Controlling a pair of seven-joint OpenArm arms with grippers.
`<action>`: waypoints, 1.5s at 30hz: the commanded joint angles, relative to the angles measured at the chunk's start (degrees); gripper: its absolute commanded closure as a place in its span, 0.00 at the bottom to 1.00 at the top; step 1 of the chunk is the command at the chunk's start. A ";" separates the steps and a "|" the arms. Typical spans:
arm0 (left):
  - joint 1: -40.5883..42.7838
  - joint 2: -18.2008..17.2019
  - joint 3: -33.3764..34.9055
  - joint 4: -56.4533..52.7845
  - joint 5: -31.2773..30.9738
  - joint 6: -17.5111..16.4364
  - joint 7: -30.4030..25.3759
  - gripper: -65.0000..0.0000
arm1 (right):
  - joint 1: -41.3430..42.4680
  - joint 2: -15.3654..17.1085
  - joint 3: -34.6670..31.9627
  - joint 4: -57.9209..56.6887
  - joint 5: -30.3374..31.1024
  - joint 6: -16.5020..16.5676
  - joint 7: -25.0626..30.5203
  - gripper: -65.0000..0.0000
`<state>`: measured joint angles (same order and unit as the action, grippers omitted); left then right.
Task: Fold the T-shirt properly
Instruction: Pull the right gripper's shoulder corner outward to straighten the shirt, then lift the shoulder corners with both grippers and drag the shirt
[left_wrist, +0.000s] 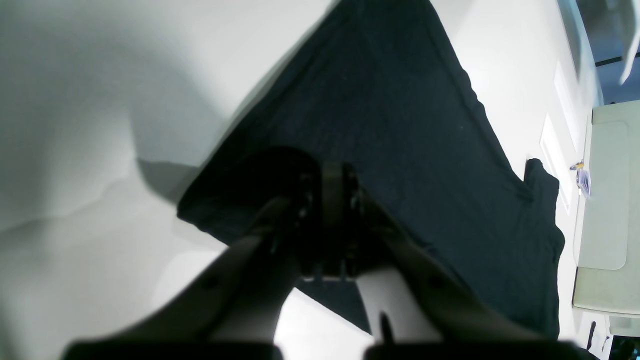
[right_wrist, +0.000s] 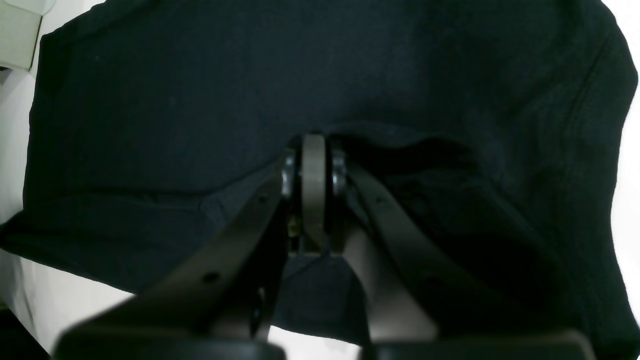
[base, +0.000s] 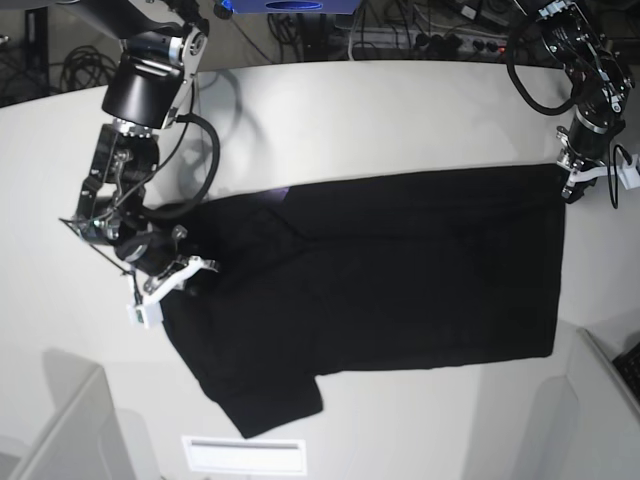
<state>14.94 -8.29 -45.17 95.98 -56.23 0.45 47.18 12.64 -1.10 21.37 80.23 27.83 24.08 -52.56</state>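
The black T-shirt lies spread on the white table, plain side up, with one sleeve toward the front. No print shows. My right gripper is at the shirt's left end, by the shoulder. In the right wrist view it is shut and empty above a ridge of the black cloth. My left gripper is at the shirt's far right corner. In the left wrist view it is shut and empty above the cloth, which casts a shadow on the table.
Cables and a blue unit lie behind the table. A grey bin stands at the front left. A white label strip lies near the front edge. The table's edge drops off at the front right.
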 joint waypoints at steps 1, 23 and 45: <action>-0.21 -0.89 -0.24 0.94 -0.96 -0.32 -1.07 1.00 | 1.55 0.36 -0.13 0.79 1.04 0.58 0.91 1.00; 5.59 -0.89 -0.94 10.61 -1.14 -0.58 -1.42 0.30 | -4.78 -0.08 8.57 16.70 1.04 -8.03 0.91 0.69; 2.86 1.39 -7.98 -3.72 13.72 -15.35 -1.60 0.30 | -23.77 -0.96 13.76 16.43 13.09 -14.36 7.68 0.59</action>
<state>17.23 -6.46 -52.53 91.48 -42.48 -14.92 46.11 -11.64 -2.76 35.05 95.79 39.94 9.39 -45.74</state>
